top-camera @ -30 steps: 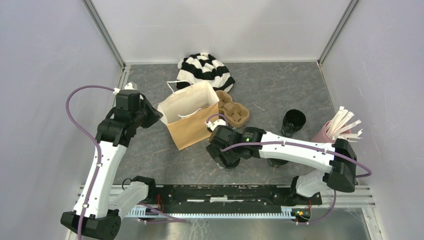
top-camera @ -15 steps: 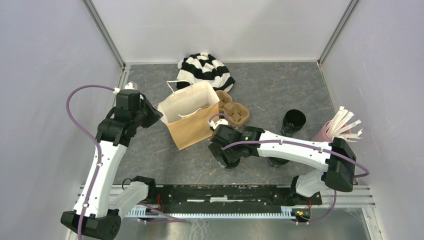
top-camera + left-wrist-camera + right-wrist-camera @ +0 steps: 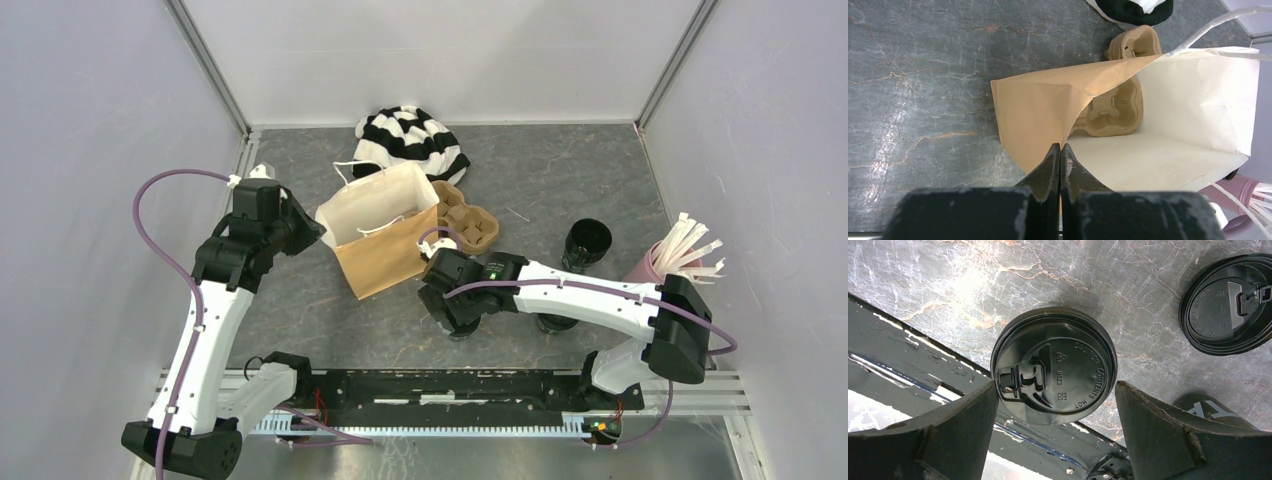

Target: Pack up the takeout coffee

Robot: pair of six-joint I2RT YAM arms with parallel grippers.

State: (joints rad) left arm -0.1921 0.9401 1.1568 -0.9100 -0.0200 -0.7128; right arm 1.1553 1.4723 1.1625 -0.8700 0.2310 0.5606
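Observation:
A black takeout coffee cup [image 3: 1054, 365] with a flat black lid stands near the table's front edge. My right gripper [image 3: 1056, 386] hangs open over it, one finger on each side of the lid; the left finger [image 3: 968, 425] is at the lid's rim and the right one stands apart. A second lidded black cup [image 3: 1230, 305] stands close by. In the top view my right gripper [image 3: 452, 316] hides the first cup. My left gripper [image 3: 1060, 146] is shut on the rim of the brown paper bag [image 3: 380, 235], which stands upright with its mouth open.
A brown cardboard carrier [image 3: 468, 225] lies against the bag's right side. A black cup [image 3: 587, 242] and a pink cup with white sticks [image 3: 652, 262] stand at the right. A striped black-and-white cloth [image 3: 410, 140] lies at the back. The metal rail [image 3: 440, 385] runs along the front.
My right wrist has shifted slightly over the cup and its jaws have narrowed a little. The left arm and the bag have not moved.

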